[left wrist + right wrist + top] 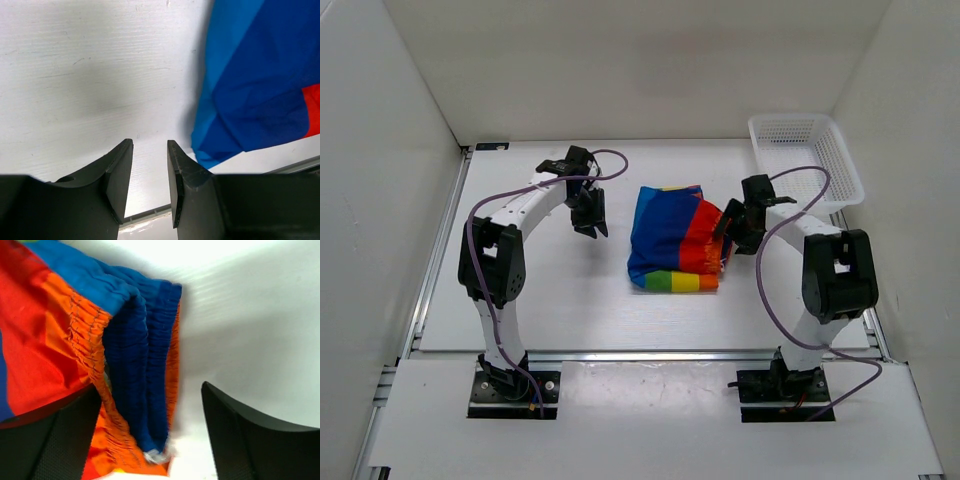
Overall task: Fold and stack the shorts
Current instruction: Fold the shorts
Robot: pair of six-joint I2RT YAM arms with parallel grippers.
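The rainbow-striped shorts (670, 240) lie folded in a compact bundle at the middle of the table, blue on top, red and orange on the right, with a yellow and green strip along the near edge. My left gripper (590, 228) hangs just left of them, its jaws partly apart with only bare table between them (150, 145); the blue fabric (260, 75) lies to its right, untouched. My right gripper (725, 236) is at the bundle's right edge, open wide (150, 387). The gathered orange and blue waistband (135, 365) sits loosely between its fingers, against the left one.
A white mesh basket (805, 160) stands at the back right corner. Metal rails (430, 260) run along the table's left, right and near edges, and white walls close in the sides and back. Purple cables loop off both arms.
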